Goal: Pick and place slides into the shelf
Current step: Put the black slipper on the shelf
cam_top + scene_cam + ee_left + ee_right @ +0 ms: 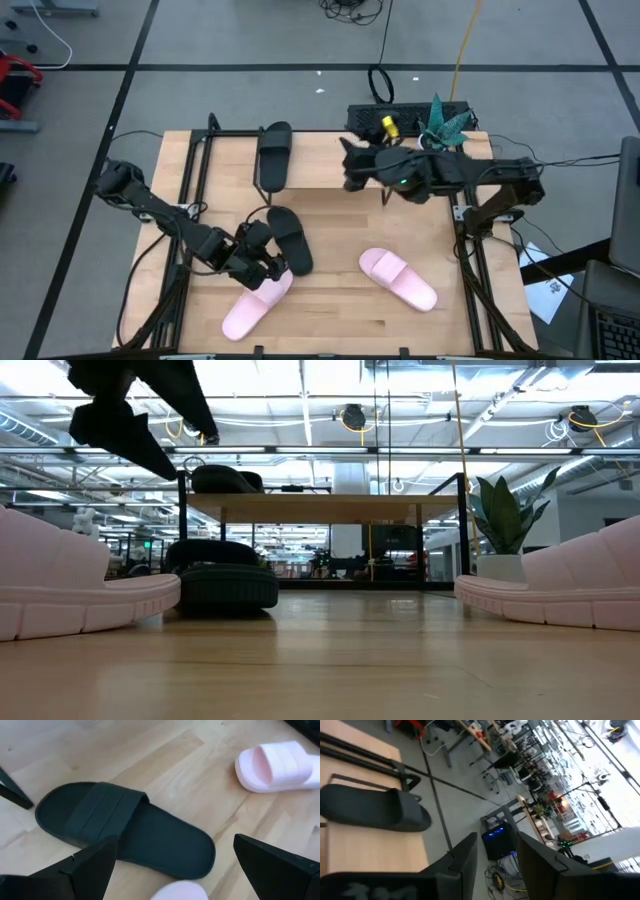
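— Counting what's put away: one black slide (273, 155) lies on top of the shelf (320, 160), toward its left end. That looks like the only one placed so far.

— And the other three?

— All on the counter (340, 300). The second black slide (291, 240) lies in front of the shelf, left of centre. A pink slide (256, 306) sits near the front edge just below it, and the other pink slide (398, 278) lies off to the right, well apart from the rest.

— So roughly a quarter done?

— That's my reading: one of four shelved, three to go, with most of the plank bare.

— What are the arms doing?

— The left hand (262, 252) hangs low beside the black slide on the counter, close to the near pink one too. In the left wrist view its fingers (85, 870) are spread wide with that black slide (125, 827) lying between them, not gripped. I'd judge that slide is the next pick.

— And the right?

— The right hand (350, 165) is over the shelf's middle, right of the shelved slide. From the right wrist view its fingers (465, 855) stand apart with nothing between them, so it holds nothing.
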You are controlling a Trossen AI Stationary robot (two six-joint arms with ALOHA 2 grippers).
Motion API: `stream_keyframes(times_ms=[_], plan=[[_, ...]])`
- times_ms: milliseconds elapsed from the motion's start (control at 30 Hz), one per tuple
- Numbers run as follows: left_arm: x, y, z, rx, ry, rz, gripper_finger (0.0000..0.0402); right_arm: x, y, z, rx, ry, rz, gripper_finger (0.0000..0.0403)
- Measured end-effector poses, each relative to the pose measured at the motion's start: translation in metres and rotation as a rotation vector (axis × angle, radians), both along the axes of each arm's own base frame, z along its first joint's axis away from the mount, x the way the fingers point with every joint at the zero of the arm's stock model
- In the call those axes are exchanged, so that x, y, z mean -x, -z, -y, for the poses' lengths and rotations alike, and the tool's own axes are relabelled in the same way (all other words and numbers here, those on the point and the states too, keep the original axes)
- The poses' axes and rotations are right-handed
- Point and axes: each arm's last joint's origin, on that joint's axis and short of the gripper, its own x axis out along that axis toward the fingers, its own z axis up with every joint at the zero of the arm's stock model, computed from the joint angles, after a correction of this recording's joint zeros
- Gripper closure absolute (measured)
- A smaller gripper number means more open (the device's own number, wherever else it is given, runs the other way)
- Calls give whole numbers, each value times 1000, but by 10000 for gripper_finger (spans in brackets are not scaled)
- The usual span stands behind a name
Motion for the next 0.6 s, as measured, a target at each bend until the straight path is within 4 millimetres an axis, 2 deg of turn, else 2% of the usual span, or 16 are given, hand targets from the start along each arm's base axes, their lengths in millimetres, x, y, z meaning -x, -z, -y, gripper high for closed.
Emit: stream_keyframes(times_ms=[333,500,600], plan=[[-23,34,0,-61,-45,-102,7,42,-30,6,-49,6,132,277],[-32,44,-1,-109,-47,-177,7,49,-34,7,-109,20,214,277],[-34,42,0,-158,-35,-245,7,49,-34,7,-139,27,244,277]])
